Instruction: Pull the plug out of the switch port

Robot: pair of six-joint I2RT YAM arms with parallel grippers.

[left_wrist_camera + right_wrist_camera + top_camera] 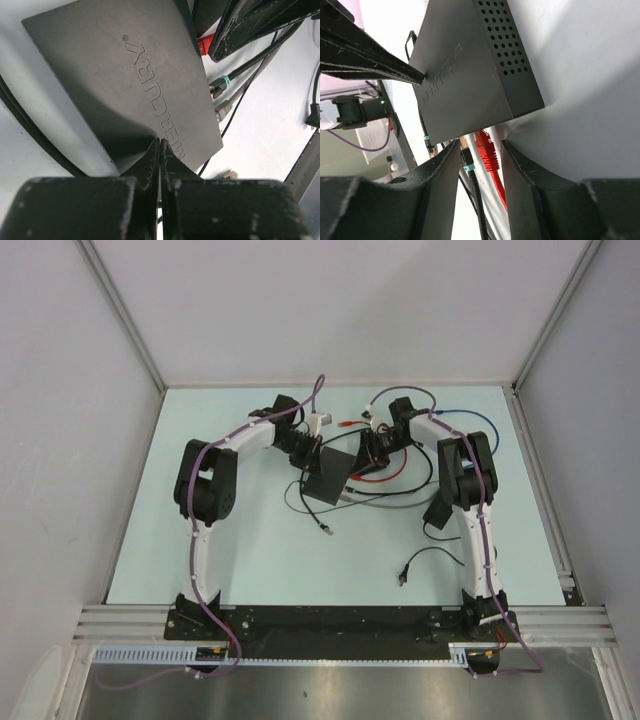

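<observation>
The switch (330, 481) is a flat matte-black box marked MERCURY (125, 85) (470, 65). It lies mid-table with cables plugged into its right edge. My left gripper (306, 452) (160, 141) is shut, its tips pressing down on the switch's top near a corner. Its fingers (370, 60) also show in the right wrist view. My right gripper (371, 457) (480, 150) is open at the socket edge. Its jaws straddle the red plug (487, 150) (205, 44) and a black plug with a teal band (466, 157) (220, 86). A grey plug (223, 107) sits beside them.
A small black adapter brick (437, 512) lies by the right arm. Loose black leads end in plugs in front of the switch (322, 528) and near the front right (403, 575). Another red plug (318, 422) and a blue cable (482, 425) lie at the back.
</observation>
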